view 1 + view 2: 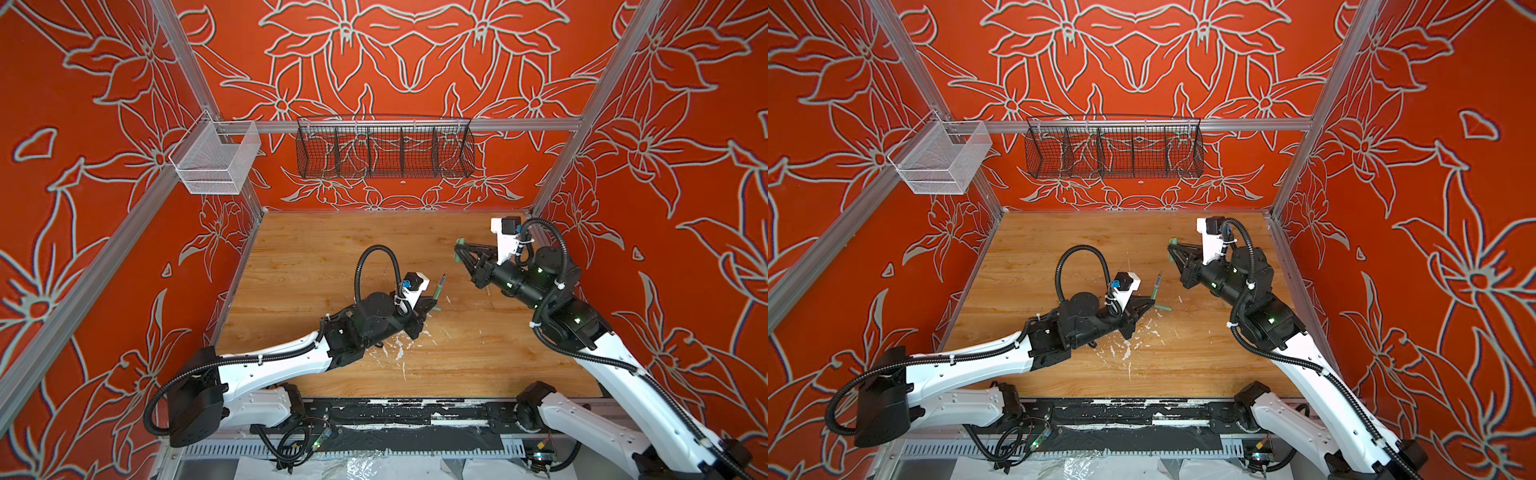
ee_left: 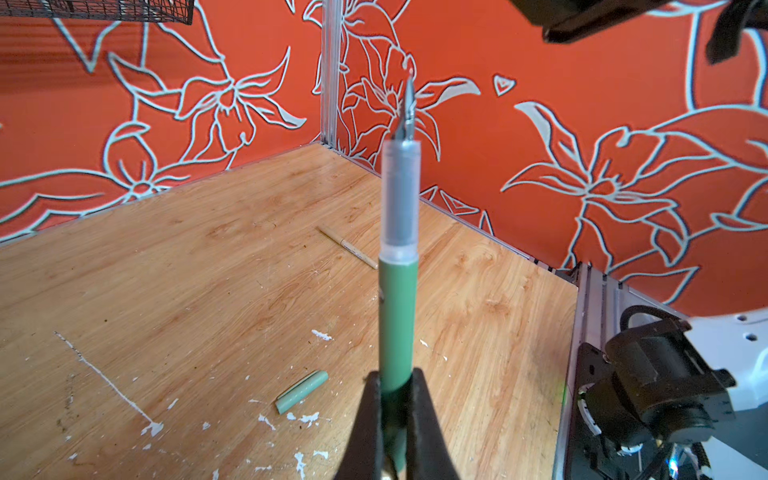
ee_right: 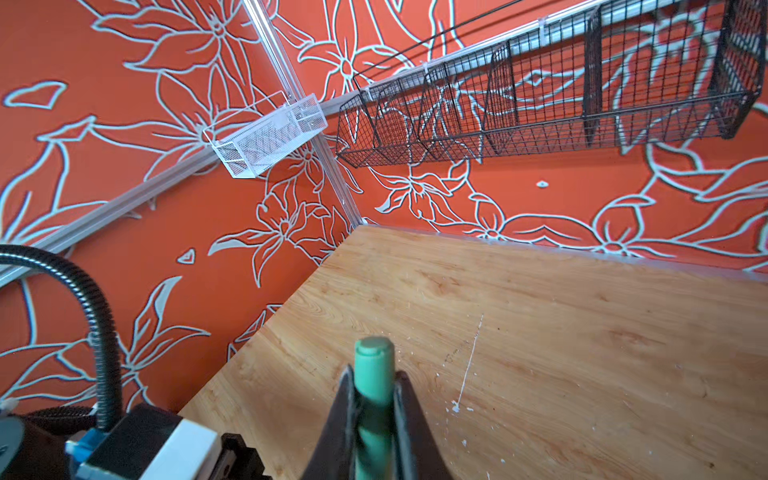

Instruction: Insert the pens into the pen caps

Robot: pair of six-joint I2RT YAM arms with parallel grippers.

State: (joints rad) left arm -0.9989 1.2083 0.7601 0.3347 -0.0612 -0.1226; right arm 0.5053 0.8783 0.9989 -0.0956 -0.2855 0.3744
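Slim green pen [image 2: 398, 324], stubby green cap [image 3: 374, 365], woodgrain table [image 2: 166, 270]

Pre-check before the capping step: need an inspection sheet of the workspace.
Surface: wooden table, flecked with white paint.
Job's things: green pen, nib bare, in the left gripper; green cap in the right gripper; pale green cap and tan pen lie loose on the table, apart. No other pens or caps seen.
Clutter: nothing seen beyond the paint.
Grippers: left shut on the green pen; right shut on the green cap; the two are apart.
Cables: black corrugated conduit looped over each arm; loose wires at the front rail.
Surroundings: red floral walls; black wire basket and white mesh basket on the frame, both look empty.
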